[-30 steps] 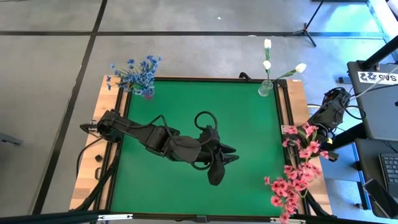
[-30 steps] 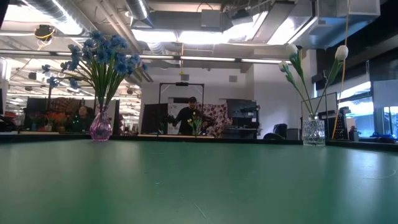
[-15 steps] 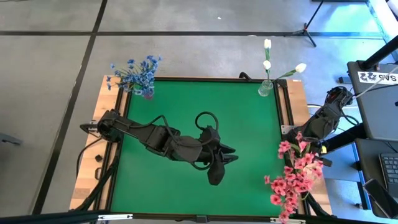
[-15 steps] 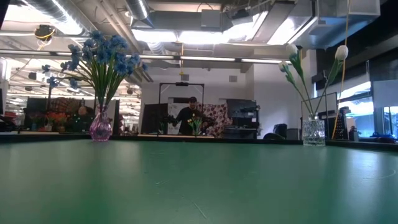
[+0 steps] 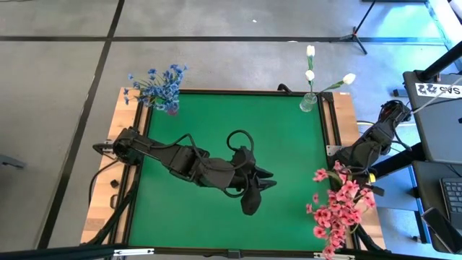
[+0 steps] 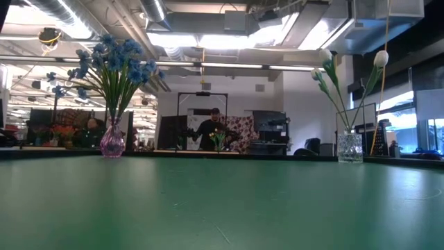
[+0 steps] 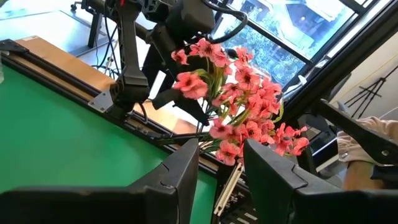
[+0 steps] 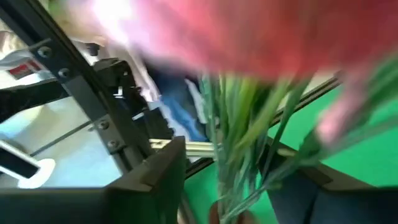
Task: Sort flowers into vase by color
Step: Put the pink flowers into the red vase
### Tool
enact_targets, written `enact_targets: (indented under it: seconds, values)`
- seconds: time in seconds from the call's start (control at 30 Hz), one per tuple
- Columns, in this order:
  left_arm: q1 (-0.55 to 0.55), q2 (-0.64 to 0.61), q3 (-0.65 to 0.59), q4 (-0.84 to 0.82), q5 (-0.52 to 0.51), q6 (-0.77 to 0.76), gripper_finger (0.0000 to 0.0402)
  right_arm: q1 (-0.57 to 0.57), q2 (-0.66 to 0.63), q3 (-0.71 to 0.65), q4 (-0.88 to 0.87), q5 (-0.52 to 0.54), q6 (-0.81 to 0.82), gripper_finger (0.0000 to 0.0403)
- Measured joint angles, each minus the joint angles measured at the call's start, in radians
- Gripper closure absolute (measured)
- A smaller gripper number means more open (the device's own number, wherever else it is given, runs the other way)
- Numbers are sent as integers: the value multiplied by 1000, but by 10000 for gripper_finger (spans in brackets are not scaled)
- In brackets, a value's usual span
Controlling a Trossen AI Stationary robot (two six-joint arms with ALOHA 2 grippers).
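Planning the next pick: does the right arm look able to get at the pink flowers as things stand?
Probably yes. The right gripper is right at the pink flowers by the table's right edge, their green stems between its open fingers; nothing blocks it.

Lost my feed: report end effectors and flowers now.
Left end effector open, idle mid-table. Right end effector at the right table edge, green stems between its fingers, grip unclear. Pink flowers there; blue flowers and white flowers vased. Nothing blocking.

Bright ceiling strips glare across the top of the low view, while pink flowers (image 8: 261, 37) smear into blur up close.
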Motion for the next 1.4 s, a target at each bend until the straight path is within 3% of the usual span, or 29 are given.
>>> enact_targets:
  seconds: [0.2,0.5,0.77,1.1,1.4]
  values:
    - [0,0,0,-14,0,0,278,0,6,38,-121,-17,16,177]
    - [10,0,0,-54,0,1,278,0,9,101,-364,95,-11,182]
    - [18,0,0,-60,0,1,278,0,52,89,-456,94,-17,180]
    - [28,0,0,-76,0,1,278,0,64,297,-671,131,-17,180]
    - [49,0,0,-81,0,1,278,-1,63,444,-862,247,-2,180]
